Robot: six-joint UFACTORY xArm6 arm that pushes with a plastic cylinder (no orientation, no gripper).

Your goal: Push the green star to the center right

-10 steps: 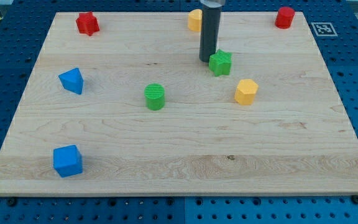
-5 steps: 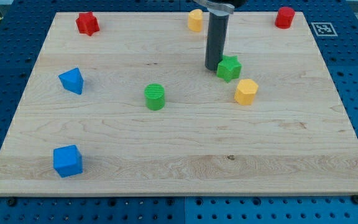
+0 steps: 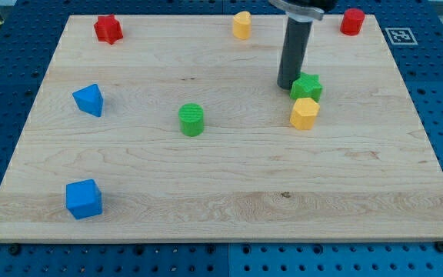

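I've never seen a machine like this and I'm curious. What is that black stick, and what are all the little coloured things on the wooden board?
The black stick is the end of a robot arm. It has no hand, so it holds nothing; it only pushes things by sliding its bottom end, my tip, across the board. There is just one camera, looking down at the wooden board from the front.

Right now my tip sits just to the left of the green star, nudging it toward the right. The star is right up against a yellow block just below it.

Elsewhere lie a green cylinder near the middle, a blue block on the left, a blue cube at the bottom left, and along the top a red star, a second yellow block and a red block.
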